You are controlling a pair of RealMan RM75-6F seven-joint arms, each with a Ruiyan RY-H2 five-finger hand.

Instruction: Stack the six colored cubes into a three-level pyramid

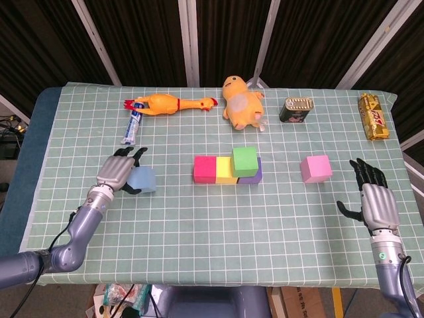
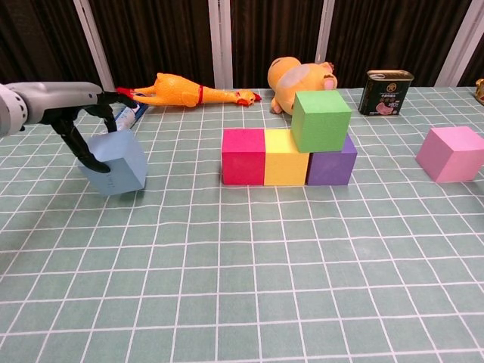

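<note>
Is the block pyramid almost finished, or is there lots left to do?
About halfway. Done: the red block, yellow block and purple block sit in a row, with the green block on top. In hand: the left hand holds the blue block, tilted. Left: place blue beside green, then the pink block on top. The right hand is open.
</note>
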